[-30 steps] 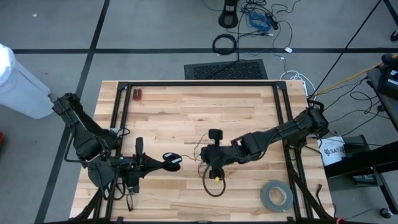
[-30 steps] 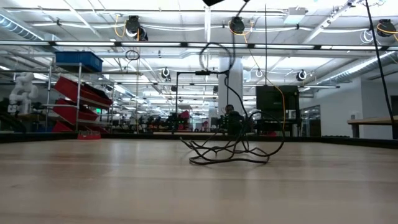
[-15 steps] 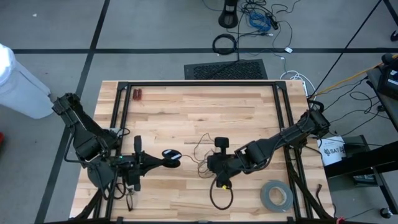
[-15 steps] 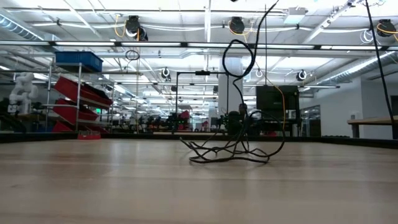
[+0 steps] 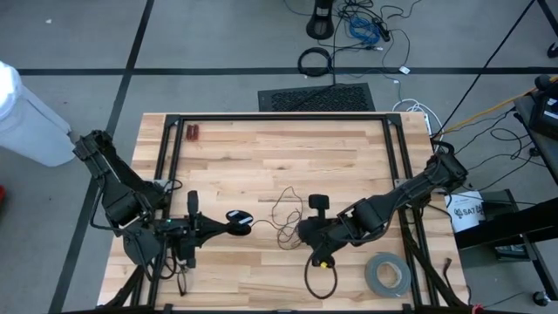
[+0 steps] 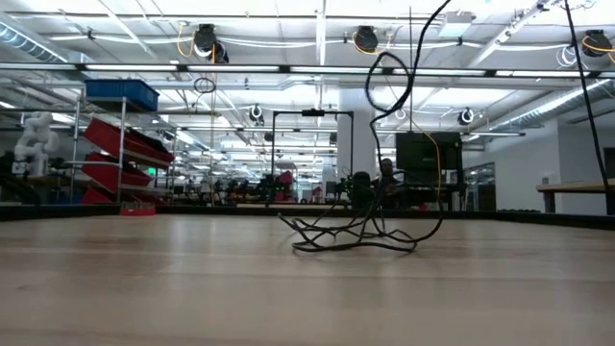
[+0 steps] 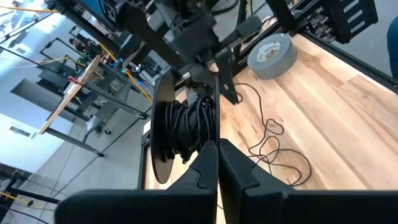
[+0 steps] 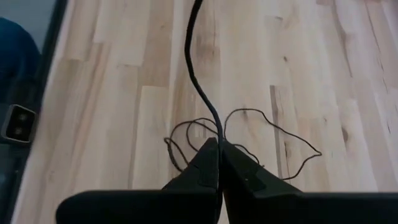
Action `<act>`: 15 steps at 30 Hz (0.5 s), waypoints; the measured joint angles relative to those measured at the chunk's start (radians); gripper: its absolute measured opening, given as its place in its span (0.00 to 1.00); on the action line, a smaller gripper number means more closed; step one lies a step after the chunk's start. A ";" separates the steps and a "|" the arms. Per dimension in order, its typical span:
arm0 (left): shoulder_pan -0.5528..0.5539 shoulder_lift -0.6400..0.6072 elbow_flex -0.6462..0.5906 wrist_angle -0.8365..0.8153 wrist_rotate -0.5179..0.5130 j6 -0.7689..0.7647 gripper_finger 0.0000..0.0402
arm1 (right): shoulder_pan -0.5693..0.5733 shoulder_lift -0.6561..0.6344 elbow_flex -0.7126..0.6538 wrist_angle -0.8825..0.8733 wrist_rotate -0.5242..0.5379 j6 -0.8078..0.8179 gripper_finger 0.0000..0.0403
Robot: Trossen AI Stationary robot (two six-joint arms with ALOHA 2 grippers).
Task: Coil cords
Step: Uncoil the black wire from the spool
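The cords are one thin black cord. Part of it is wound into a round bundle (image 7: 188, 127) on a black disc, with my left gripper (image 7: 216, 149) shut on it at the table's near left (image 5: 235, 217). Loose strands (image 5: 282, 214) lie in a tangle on the wood at mid-table (image 6: 351, 236). One strand (image 6: 387, 82) rises from the tangle in a curl. My right gripper (image 8: 218, 147) is shut on a strand just right of the tangle (image 5: 304, 231). My left gripper pinches the wound bundle at its edge (image 7: 200, 138) between its two shut fingers, coming nearly level from the table's left. The bundle is lifted clear of the wood, its disc standing on edge. My right gripper pinches a single strand (image 8: 214, 129) between its fingertips, slanting down from the table's right. The strand leaves the tips in a slack curve, and the tangle lies on the wood beyond the fingers.
A grey tape roll (image 5: 388, 275) lies at the near right. A thick black cable loop (image 5: 319, 281) shows below the right arm near the front edge. Two small red things (image 5: 193, 133) lie at the far left. Black frame rails (image 5: 170, 148) run along the table's sides.
My right gripper has moved toward the table's right and a little toward the near edge, still shut on the strand. The raised curl of cord has shifted right with it. The tangle on the wood has stayed where it was.
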 joint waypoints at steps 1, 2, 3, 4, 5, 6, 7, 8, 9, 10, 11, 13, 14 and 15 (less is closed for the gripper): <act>0.000 0.000 0.000 0.000 0.000 0.000 0.00 | 0.006 -0.007 0.000 0.000 0.000 -0.002 0.00; 0.000 0.000 0.000 0.002 0.000 0.000 0.00 | 0.009 -0.014 0.000 0.000 0.000 -0.002 0.01; 0.000 0.000 0.000 0.004 0.000 -0.003 0.00 | 0.014 -0.022 0.000 0.000 0.003 -0.003 0.01; 0.000 0.000 0.000 0.004 0.000 -0.012 0.00 | 0.018 -0.029 0.000 0.001 0.006 -0.003 0.02; 0.000 0.000 0.000 0.004 0.000 -0.022 0.00 | 0.019 -0.035 0.000 0.002 0.007 -0.004 0.04; 0.000 0.000 0.000 0.004 0.000 -0.026 0.00 | 0.021 -0.039 0.000 0.006 0.007 -0.004 0.05; 0.000 0.000 0.000 0.005 0.000 -0.026 0.00 | 0.024 -0.042 0.000 0.012 0.007 -0.005 0.06; 0.000 0.000 0.000 0.005 0.000 -0.029 0.00 | 0.025 -0.043 0.000 0.016 0.009 -0.013 0.07; 0.000 0.000 0.000 0.005 0.000 -0.039 0.00 | 0.025 -0.043 0.000 0.019 0.016 -0.023 0.09; 0.000 0.000 0.000 0.005 0.000 -0.050 0.00 | 0.025 -0.043 0.000 0.022 0.026 -0.035 0.10; 0.000 0.000 0.000 0.005 0.000 -0.052 0.00 | 0.025 -0.043 0.000 0.022 0.033 -0.045 0.12; 0.000 0.000 0.000 0.005 0.000 -0.052 0.00 | 0.024 -0.043 0.000 0.023 0.056 -0.054 0.16; 0.000 0.000 0.000 0.006 0.000 -0.053 0.00 | 0.024 -0.043 0.000 0.024 0.077 -0.061 0.18; 0.000 0.000 0.000 0.006 0.000 -0.053 0.00 | 0.024 -0.043 0.000 0.031 0.102 -0.069 0.20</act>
